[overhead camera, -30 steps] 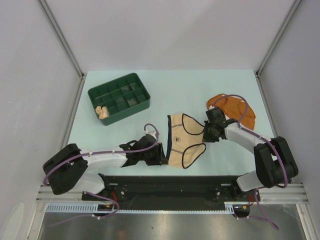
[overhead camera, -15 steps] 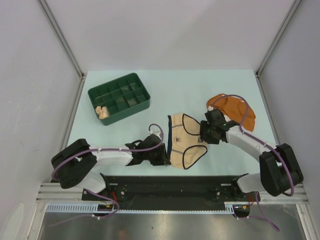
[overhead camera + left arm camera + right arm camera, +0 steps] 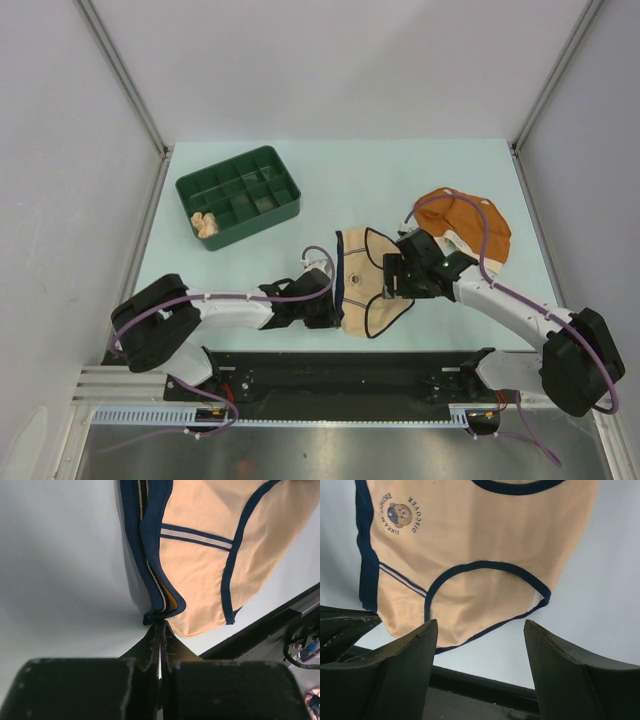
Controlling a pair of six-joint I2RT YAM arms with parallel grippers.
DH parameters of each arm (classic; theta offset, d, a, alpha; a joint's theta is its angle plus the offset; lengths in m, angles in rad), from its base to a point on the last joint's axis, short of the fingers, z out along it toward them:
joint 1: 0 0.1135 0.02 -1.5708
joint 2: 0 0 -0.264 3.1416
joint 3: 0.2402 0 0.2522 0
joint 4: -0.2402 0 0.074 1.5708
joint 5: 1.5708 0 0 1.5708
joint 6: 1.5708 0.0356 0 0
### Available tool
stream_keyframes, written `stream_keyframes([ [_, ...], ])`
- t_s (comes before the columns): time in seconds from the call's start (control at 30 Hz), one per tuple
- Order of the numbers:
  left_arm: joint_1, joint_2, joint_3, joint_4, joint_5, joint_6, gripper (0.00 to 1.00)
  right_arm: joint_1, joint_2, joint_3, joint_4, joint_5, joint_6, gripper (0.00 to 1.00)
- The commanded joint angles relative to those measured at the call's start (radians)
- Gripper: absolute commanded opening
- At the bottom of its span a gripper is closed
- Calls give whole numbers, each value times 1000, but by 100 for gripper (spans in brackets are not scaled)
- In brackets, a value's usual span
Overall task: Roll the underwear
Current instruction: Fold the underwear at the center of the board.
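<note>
While the left gripper [image 3: 335, 310] pinches the cream underwear [image 3: 372, 285], the right gripper [image 3: 400, 278] hangs over it with its jaws wide apart.

The cream underwear lies spread out on the table [image 3: 380, 180], to the right of the green tray [image 3: 225, 165] and closer to the arm bases than the tray is. It has dark trim and a small round bear picture near its waistband. The left gripper's jaws are squeezed tight together on the corner of that waistband, on the side that faces the tray. The right gripper's fingers [image 3: 410, 650] touch no cloth. The orange underwear [image 3: 480, 225] lies farther right of the tray, well past the cream one, partly under the right arm. The peach underwear [image 3: 205, 223] sits bunched up inside the tray, in its near left corner box.
</note>
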Motion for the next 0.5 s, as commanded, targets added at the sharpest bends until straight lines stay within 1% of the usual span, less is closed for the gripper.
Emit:
stream_keyframes([
  [0.0, -23, -15, -4, -119, -102, 40, 0, -11, -6, 0, -11, -12, -1, 75],
  [0.1, -37, -86, -12, -157, -125, 27, 0, 17, -13, 0, 15, -72, -27, 74],
  [0.17, -38, -121, -32, -161, -124, 15, 0, 24, -13, 0, 11, -71, -29, 75],
  [0.23, -40, -163, -47, -148, -114, 6, 0, 26, -12, -2, 6, -68, -27, 75],
  [0.33, -38, -201, -76, -89, -90, 7, 0, 36, -10, -2, 11, -72, -29, 75],
  [0.47, -40, -213, -69, -73, -88, 21, 0, 75, -6, 0, 38, -144, -29, 75],
])
